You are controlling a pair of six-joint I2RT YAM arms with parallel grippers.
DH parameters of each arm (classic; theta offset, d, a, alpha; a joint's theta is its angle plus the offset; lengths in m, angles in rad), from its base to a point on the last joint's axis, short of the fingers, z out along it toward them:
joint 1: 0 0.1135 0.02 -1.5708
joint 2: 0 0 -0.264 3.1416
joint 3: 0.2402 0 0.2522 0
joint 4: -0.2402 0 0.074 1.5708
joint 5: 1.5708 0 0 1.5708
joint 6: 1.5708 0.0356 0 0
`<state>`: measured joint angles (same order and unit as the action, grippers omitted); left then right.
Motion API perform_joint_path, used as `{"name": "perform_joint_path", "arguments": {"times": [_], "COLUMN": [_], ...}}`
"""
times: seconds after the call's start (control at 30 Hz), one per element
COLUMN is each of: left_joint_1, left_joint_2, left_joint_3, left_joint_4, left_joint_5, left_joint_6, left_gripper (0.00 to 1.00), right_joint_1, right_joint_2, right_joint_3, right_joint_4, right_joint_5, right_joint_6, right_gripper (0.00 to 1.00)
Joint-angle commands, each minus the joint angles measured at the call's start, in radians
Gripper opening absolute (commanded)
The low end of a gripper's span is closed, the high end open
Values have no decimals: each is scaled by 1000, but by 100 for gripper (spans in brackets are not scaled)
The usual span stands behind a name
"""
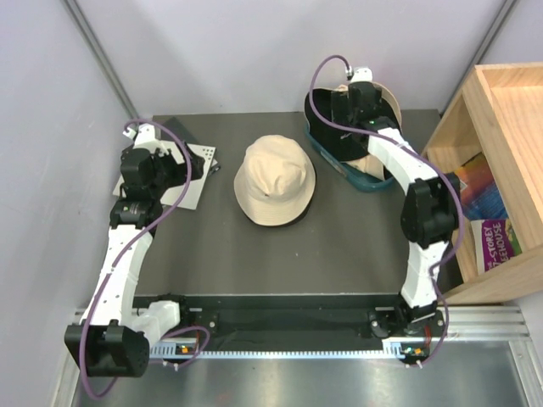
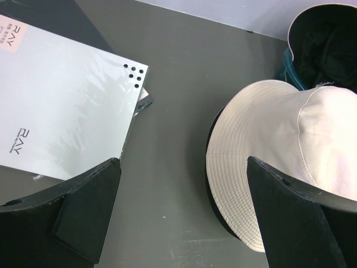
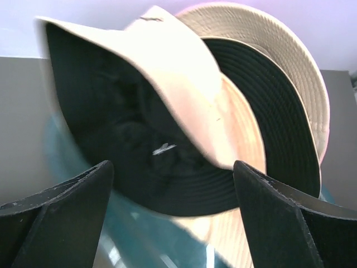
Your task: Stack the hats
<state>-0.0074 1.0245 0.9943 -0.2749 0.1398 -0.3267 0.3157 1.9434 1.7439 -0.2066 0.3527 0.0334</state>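
Top external view: shows a beige hat [image 1: 276, 180] crown-up at the centre of the table [image 1: 339, 246], with more hats piled in a teal tub [image 1: 360, 180] at the upper right, under the right arm.
Left wrist view: puts the beige hat at the right of the frame, a dark edge peeking from under its brim; whether that is another hat, cannot tell. White sheet [image 2: 61, 106] at upper left.
Left gripper [image 2: 183, 163]: spread wide, nothing between the fingers; hovers over bare table between white sheet and beige hat.
Right gripper [image 3: 172, 165]: spread, pinching nothing; points straight at the pile in the teal tub.
Black-lined hat [image 3: 139, 128]: fills the centre of the right wrist view, blurred, mouth turned toward the camera, a second beige brim behind it at upper right.
Key relation: black-lined hat dead ahead of the right jaws, its near brim running from upper left to lower right of that frame, across the gap rather than along it.
Nearer arm: right for the teal tub; left sits just beside the beige hat, which lies to its right.
Likely next: probably a pinch on that near brim, then a carry leftward to the beige hat.
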Motion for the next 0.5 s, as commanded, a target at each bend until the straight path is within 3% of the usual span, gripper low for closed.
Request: {"name": "perform_joint_path", "arguments": {"times": [0.0,0.17,0.27,0.3,0.4,0.47], "left_joint_1": [0,0,0,0,0,0], "left_joint_2": [-12,-9,-10,-10,-7,-7], "left_joint_3": [-5,-6,-6,-6,-3,1], "left_joint_4": [34,37,39,39,40,45], "left_joint_5": [-8,-9,-14,-14,-19,-11], "left_joint_6": [31,37,41,43,46,43], "left_gripper": [99,99,99,99,99,98], "right_joint_1": [-53,-108,-127,-127,-127,-124], "right_joint_2": [80,216,261,262,223,158], "right_joint_3": [97,181,224,227,213,197], "right_joint_4": [102,141,125,124,128,125], "right_joint_5": [60,95,50,36,22,16], "right_joint_6": [-90,-107,-99,-99,-96,-86], "right_gripper": [87,87,62,37,1,0]}}
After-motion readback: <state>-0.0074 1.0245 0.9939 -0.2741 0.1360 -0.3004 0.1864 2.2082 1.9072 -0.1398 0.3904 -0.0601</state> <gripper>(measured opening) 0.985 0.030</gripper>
